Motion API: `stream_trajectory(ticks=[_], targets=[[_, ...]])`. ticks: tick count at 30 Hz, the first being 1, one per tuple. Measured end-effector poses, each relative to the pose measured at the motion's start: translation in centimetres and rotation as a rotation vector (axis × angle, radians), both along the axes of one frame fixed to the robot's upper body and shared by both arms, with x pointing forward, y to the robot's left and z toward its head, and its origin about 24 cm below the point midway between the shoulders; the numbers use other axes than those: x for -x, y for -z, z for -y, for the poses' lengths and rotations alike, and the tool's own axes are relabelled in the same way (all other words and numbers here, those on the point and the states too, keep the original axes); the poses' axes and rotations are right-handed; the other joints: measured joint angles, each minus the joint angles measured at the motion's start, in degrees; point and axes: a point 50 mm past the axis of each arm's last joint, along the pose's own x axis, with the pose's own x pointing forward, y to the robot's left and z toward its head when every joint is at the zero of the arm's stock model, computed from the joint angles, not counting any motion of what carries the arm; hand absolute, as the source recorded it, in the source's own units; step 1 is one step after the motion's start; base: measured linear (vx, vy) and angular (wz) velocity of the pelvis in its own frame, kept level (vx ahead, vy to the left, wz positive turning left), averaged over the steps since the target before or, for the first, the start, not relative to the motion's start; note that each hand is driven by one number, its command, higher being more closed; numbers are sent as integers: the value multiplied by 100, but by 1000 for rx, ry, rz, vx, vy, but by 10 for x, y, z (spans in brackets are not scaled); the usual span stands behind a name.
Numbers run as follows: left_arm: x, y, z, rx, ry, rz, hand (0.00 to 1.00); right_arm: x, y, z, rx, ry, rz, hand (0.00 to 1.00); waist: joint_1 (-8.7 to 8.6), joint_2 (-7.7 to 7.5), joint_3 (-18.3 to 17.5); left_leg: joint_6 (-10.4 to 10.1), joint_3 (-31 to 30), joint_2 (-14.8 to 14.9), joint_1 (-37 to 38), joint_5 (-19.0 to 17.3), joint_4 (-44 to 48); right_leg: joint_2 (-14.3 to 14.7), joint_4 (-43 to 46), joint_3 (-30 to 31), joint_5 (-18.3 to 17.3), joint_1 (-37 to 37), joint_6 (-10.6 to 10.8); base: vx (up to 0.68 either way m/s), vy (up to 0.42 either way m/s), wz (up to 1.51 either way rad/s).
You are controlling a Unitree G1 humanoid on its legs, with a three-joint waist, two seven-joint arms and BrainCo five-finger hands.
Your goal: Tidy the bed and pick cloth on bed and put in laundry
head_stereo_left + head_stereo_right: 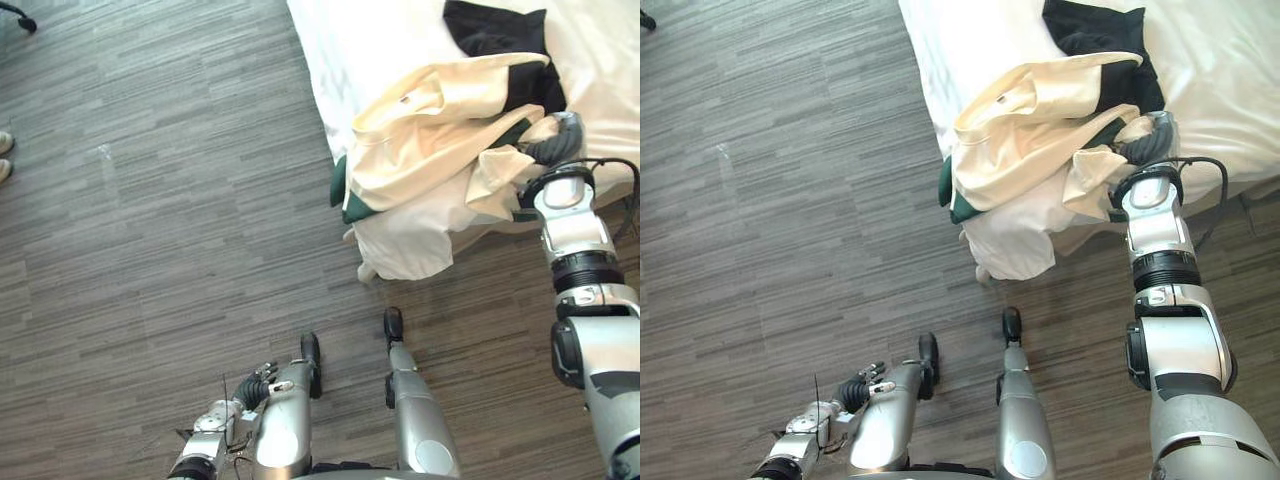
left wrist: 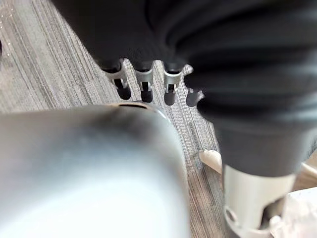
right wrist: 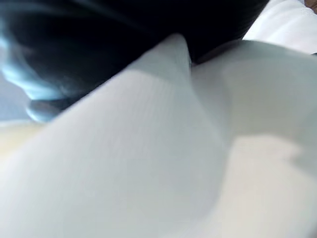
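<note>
Cloths — one cream [image 1: 430, 130], one black [image 1: 490, 28]; right hand [image 1: 556, 146] grip unclear, left hand [image 1: 258, 386] fingers [image 2: 144, 84] relaxed.

Pale cream cloth [image 3: 198, 148] lies pressed up close, with 1 raised fold running across it. Past it sits a dark blurred mass [image 3: 99, 44], with white fabric [image 3: 292, 25] beside that.

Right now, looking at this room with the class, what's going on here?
The robot stands by the bed. Its right robot hand is pressed into the cream garment heaped on the bed's corner; whether it has a grip is hidden by the cloth. A black garment lies further up the bed. The left robot hand hangs idle, open, low above the floor.
</note>
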Motion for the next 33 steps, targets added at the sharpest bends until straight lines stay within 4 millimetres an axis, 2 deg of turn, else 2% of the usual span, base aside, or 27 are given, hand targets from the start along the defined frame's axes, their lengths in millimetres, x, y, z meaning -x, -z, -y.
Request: stream_trajectory(ticks=[3,5,7,8,9,13,15,16,18,19,21,23,26,33], targets=[[2,1,1,9,-5,-4,0,6,3,-3,-93,-113,45,100,-75,38,-13,10,-60,-63,123,99,-157,-26,-100,-85,15,136,-11,-48,-48,15],[8,4,0,16,-17,-19,0,10,7,-20,-178,-273,83,100,-139,42,-16,-6,-56,-67,276,137,-273,-28,-170,-102,16,264,-15,-32,-51,0],[17,7,2,38,-35,-32,0,20,19,-53,-291,-512,121,100,-142,77,-127,-50,-93,-65,481,228,-497,-24,-323,-219,8,470,-31,-21,-60,9],[20,8,2,48,-42,-36,0,22,22,-61,-321,-562,129,100,-130,91,-196,-59,-117,-69,521,262,-576,-19,-324,-246,-7,485,-51,7,-80,27],[27,11,5,67,-55,-49,0,29,29,-80,-386,-663,143,100,-127,113,-307,-92,-192,-69,672,350,-775,-4,-325,-343,-38,587,-77,39,-84,32],[60,21,0,90,-146,-122,0,59,64,-126,-553,-880,119,100,-61,77,-906,-240,-594,76,1307,567,-1388,123,-332,-978,-108,1153,-75,81,-81,46],[79,26,-2,94,-188,-167,0,70,80,-137,-620,-914,101,100,-18,-8,-1226,-263,-702,111,1536,613,-1571,162,-334,-1137,-188,1359,-31,68,-26,37],[90,29,-4,88,-209,-195,0,76,90,-142,-669,-923,89,100,64,-128,-1392,-278,-706,94,1681,625,-1656,164,-336,-1177,-278,1490,-96,66,-20,25],[103,31,-9,82,-248,-225,0,82,101,-150,-722,-946,72,100,79,-288,-1503,-278,-779,37,1818,625,-1680,107,-338,-1288,-425,1675,-153,2,13,29],[106,31,-12,78,-269,-229,0,84,106,-153,-759,-954,60,100,77,-317,-1536,-277,-832,24,1899,649,-1755,73,-341,-1329,-437,1765,-143,-40,39,32],[111,32,-12,79,-275,-241,0,85,114,-160,-811,-982,29,100,97,-328,-1597,-249,-833,14,1994,727,-1874,54,-343,-1335,-441,1823,-139,-64,20,12],[112,34,-9,82,-284,-251,0,86,120,-168,-885,-1001,6,100,202,-315,-1613,-251,-830,3,2081,768,-1996,1,-352,-1334,-455,1885,-118,-84,26,-3],[111,35,-9,68,-327,-274,0,89,122,-182,-986,-1049,-1,100,178,-295,-1671,-264,-939,-57,2088,811,-2064,-30,-356,-1473,-480,1937,-88,-61,25,20],[116,37,-9,87,-409,-343,0,92,126,-189,-1144,-1057,-7,100,197,-274,-1804,-275,-1225,-45,2179,1061,-2396,-39,-338,-1800,-568,2058,-74,-16,-17,26]])
